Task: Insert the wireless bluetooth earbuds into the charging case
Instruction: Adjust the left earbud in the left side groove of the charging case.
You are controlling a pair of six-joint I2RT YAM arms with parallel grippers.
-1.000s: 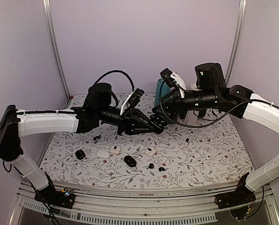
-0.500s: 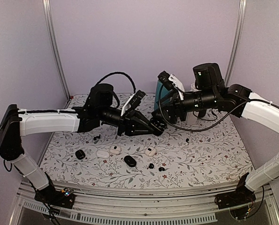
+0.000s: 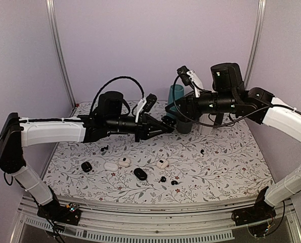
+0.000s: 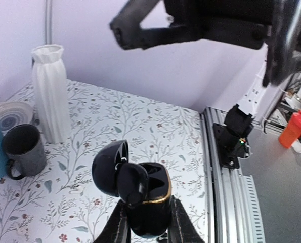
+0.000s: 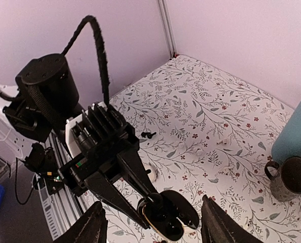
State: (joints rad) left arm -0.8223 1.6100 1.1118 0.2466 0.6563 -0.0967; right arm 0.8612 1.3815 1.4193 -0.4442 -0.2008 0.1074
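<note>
My left gripper (image 4: 146, 228) is shut on a black charging case (image 4: 153, 200) with a gold rim, held in the air with its lid (image 4: 105, 164) swung open. A glossy black earbud (image 4: 132, 184) appears to stick up out of the case's left well. My right gripper (image 5: 155, 228) stands open with its fingers (image 5: 92, 228) on either side of the case (image 5: 176, 218) and apart from it, nothing between them. In the top view the case (image 3: 168, 123) hangs mid-table between both grippers. Loose black earbuds (image 3: 163, 179) (image 3: 174, 182) lie on the cloth near the front.
Other cases lie on the floral cloth: black ones (image 3: 86, 166) (image 3: 140, 173) and white ones (image 3: 111, 165) (image 3: 124, 162) (image 3: 162, 163). A teal bottle (image 3: 175, 98), dark mug (image 3: 184, 124) and white vase (image 4: 49, 98) stand at the back. Small buds (image 3: 202, 151) (image 3: 105, 148) lie apart.
My left arm has moved the case and levelled out. My right gripper has shifted only a little, its jaws slightly narrower.
</note>
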